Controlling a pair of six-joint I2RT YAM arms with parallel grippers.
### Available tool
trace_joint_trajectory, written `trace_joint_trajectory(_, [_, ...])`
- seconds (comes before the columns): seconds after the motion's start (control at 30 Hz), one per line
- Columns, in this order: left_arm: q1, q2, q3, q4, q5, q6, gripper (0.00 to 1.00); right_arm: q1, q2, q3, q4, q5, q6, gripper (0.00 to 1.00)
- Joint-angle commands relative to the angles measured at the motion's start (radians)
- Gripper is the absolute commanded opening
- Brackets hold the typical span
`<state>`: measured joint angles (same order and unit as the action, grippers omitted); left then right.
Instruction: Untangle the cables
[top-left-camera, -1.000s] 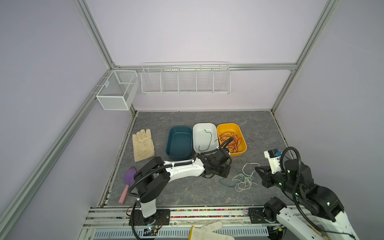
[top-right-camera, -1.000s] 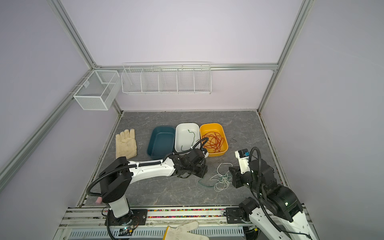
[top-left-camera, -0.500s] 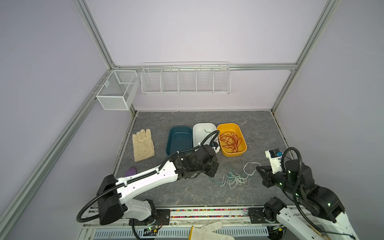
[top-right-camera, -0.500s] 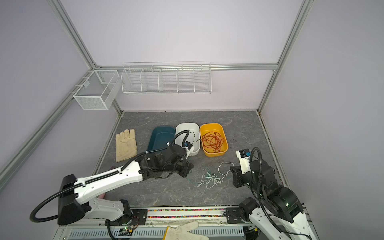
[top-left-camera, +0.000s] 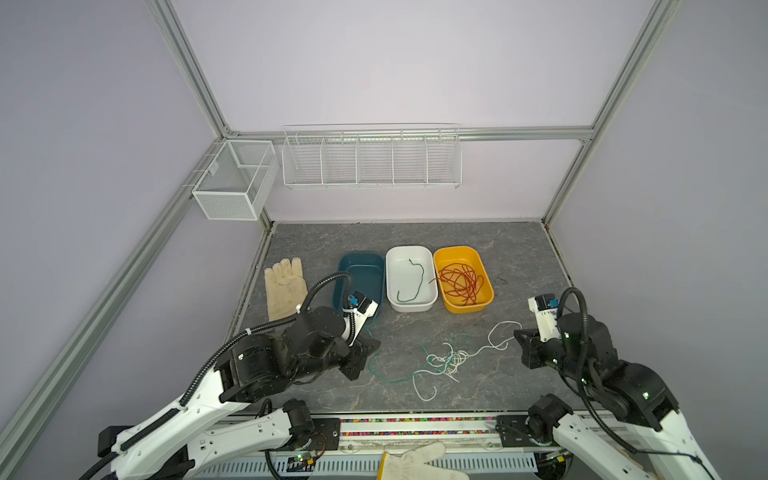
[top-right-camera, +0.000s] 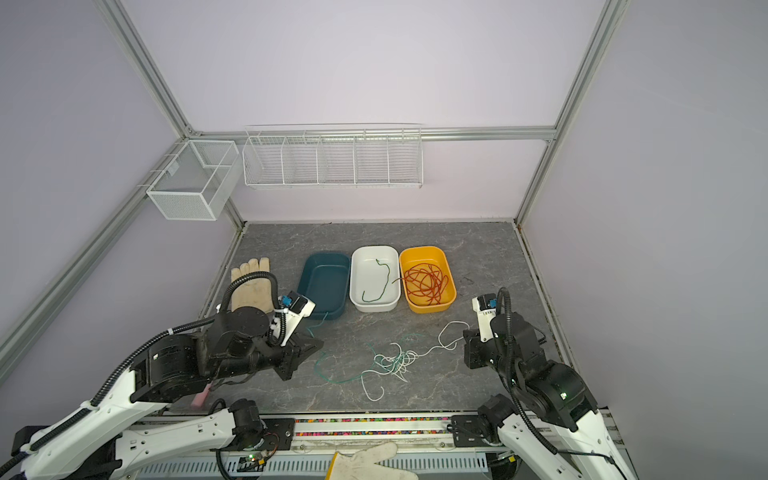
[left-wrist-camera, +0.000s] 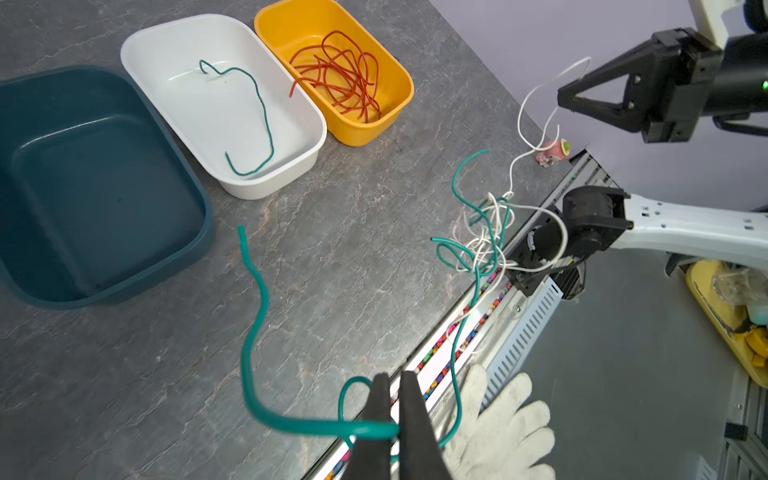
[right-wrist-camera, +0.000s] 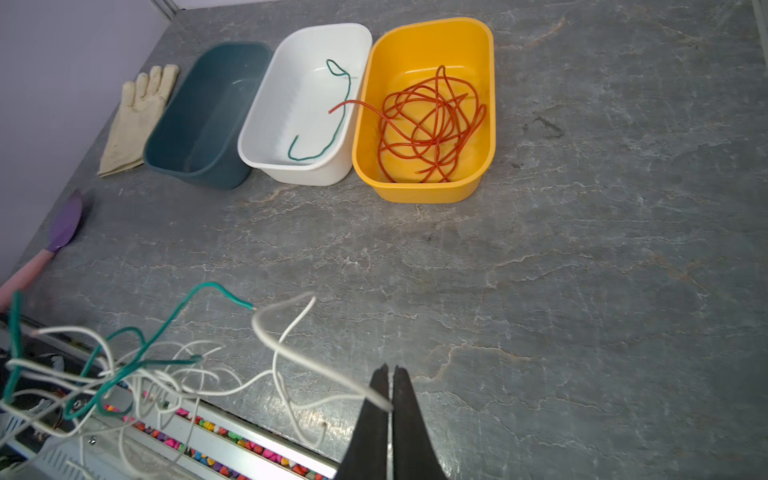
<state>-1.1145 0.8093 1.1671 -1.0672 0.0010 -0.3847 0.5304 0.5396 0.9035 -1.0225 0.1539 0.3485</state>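
Your left claw (left-wrist-camera: 395, 376) is pinched fully down on the green cable (left-wrist-camera: 254, 332), which crosses between the two black fingers a little back from their tips. Your right claw (right-wrist-camera: 390, 370) is closed just as tight, with the white cable (right-wrist-camera: 277, 347) caught between its fingers just behind the tips. From the left claw the green cable runs two ways. One free end curls out over the desk (top-left-camera: 519, 257) toward the teal tub (top-left-camera: 360, 272). The other length swings round to the tangle (top-left-camera: 446, 359), where green and white strands loop through one another at the front middle of the desk, between your two claws. The white cable leaves that knot in a large open loop and climbs to the right claw, and in the left wrist view that stretch looks clear of the desk. Further back, the red-orange cables (top-left-camera: 459, 282) lie coiled in the yellow tub (top-left-camera: 465, 307), with one end poking over its rim toward the white tub (top-left-camera: 411, 306). A short green piece (left-wrist-camera: 265, 116) lies in that white tub. Your left arm (top-left-camera: 257, 365) reaches in from the front left corner, its wrist bent so the claw points rightward at the tangle, just in front of the teal tub. Your right arm (top-left-camera: 602, 365) is folded near the front right of the desk, its claw aimed leftward at the same knot.
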Motion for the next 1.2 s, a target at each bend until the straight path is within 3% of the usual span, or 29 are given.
trace_joint_trajectory(0.0, [0.004,-0.002,0.025,-0.186,0.067,0.049,0.00,-0.007,0.031,0.021,-0.039,0.091,0.044,0.06])
trace_joint_trajectory(0.43, [0.004,-0.088,0.075,-0.407,0.077,0.063,0.00,-0.039,0.189,0.093,-0.098,0.312,0.131,0.07])
trace_joint_trajectory(0.5, [0.004,-0.097,0.066,-0.395,0.079,0.054,0.00,-0.032,0.203,0.068,-0.028,0.244,0.116,0.07])
trace_joint_trajectory(0.63, [0.005,-0.083,0.045,-0.339,0.073,0.048,0.00,-0.024,0.247,-0.054,0.190,-0.089,0.136,0.14])
trace_joint_trajectory(0.7, [0.005,-0.077,0.045,-0.299,0.071,0.048,0.00,-0.006,0.276,-0.086,0.248,-0.158,0.158,0.16])
trace_joint_trajectory(0.83, [0.003,-0.036,0.039,-0.223,0.077,0.045,0.00,0.038,0.297,-0.149,0.415,-0.339,0.196,0.35])
trace_joint_trajectory(0.97, [0.004,0.013,0.031,-0.148,0.084,0.048,0.00,0.168,0.280,-0.221,0.615,-0.411,0.255,0.52])
trace_joint_trajectory(1.03, [0.004,0.038,0.040,-0.125,0.083,0.050,0.00,0.249,0.277,-0.264,0.736,-0.436,0.275,0.56])
trace_joint_trajectory(1.17, [0.004,0.074,0.079,-0.091,0.078,0.055,0.00,0.422,0.316,-0.314,0.856,-0.365,0.246,0.60])
